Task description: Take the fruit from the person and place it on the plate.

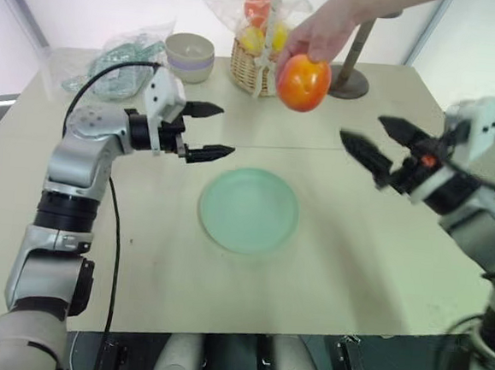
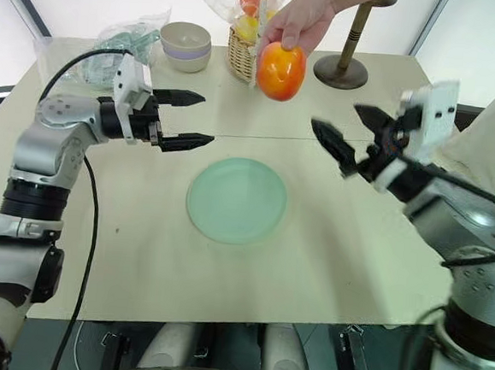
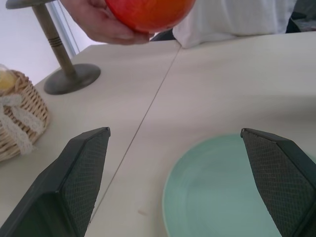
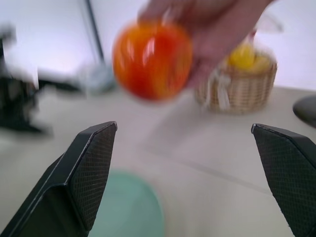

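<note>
The fruit [image 1: 304, 82] hangs above the table [image 1: 378, 272], held from above by the person's hand [image 1: 321, 30], which reaches in from the far right side. It is not yet in either gripper. It sits over the table's far half, beyond the plate [image 1: 248, 210] and slightly to that plate's right.

The right gripper [image 1: 373, 142] has its two fingers spread wide with nothing between them. It points toward the fruit from the right; the fruit lies ahead of it, up and to the left, near but apart. In the right wrist view the fruit [image 4: 152, 59] shows above the gap between the fingers and toward one side, so the approach line appears not yet centred. The fruit is round, with no long axis to align to.

The left gripper [image 1: 206, 132] is likewise open and empty, pointing right, level, just beyond the plate's far left edge. The fruit lies to its right and higher. Both grippers stand at similar range; the right one is aimed more nearly at the fruit and is judged the likelier taker.

Behind the fruit stand a wicker basket [image 1: 252, 65] with a clear bag of fruit, a wooden stand [image 1: 350, 82] and a small bowl [image 1: 189, 56]. The person's fingers wrap the fruit's top, so any grasp should close on its lower sides. The plate itself is bare.
</note>
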